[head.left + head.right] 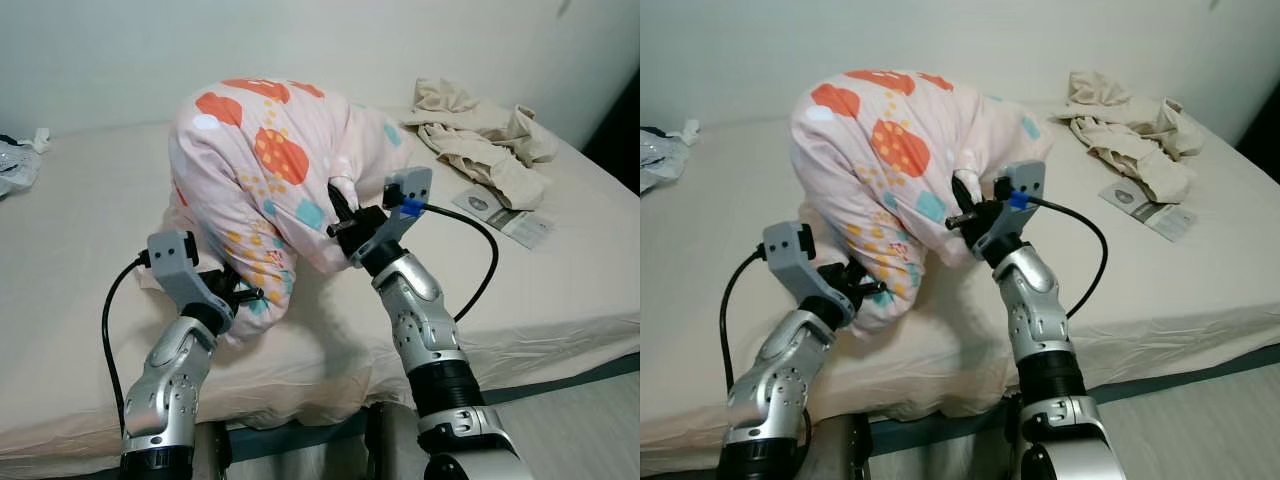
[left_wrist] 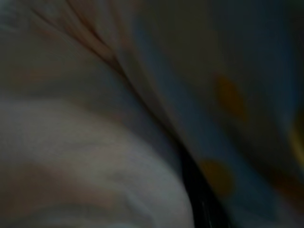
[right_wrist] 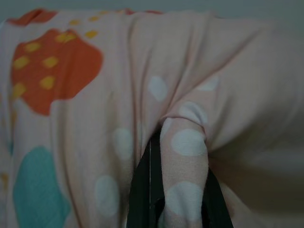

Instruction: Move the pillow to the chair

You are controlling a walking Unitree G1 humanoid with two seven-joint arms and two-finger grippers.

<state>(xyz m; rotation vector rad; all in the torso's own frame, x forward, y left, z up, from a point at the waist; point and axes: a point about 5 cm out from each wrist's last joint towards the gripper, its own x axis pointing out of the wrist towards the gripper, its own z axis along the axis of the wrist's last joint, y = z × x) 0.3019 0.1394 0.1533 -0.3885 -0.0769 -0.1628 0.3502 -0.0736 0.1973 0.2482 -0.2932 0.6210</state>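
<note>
One pillow [image 1: 270, 165] atop beige bed [image 1: 80, 290]

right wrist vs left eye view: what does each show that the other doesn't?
Right wrist alone: a fold of the pillow pinched between the right hand's black fingers, close up. Left eye alone: the bed, crumpled beige cloth, a booklet, and the left hand pressed into the pillow's lower end. Both: the pink patterned pillow, gripped by the right hand.

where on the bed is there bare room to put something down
Bare sheet lies between the pillow and the plastic bag, and along the front right edge. It is crowded far right: crumpled cloth, booklet.
</note>
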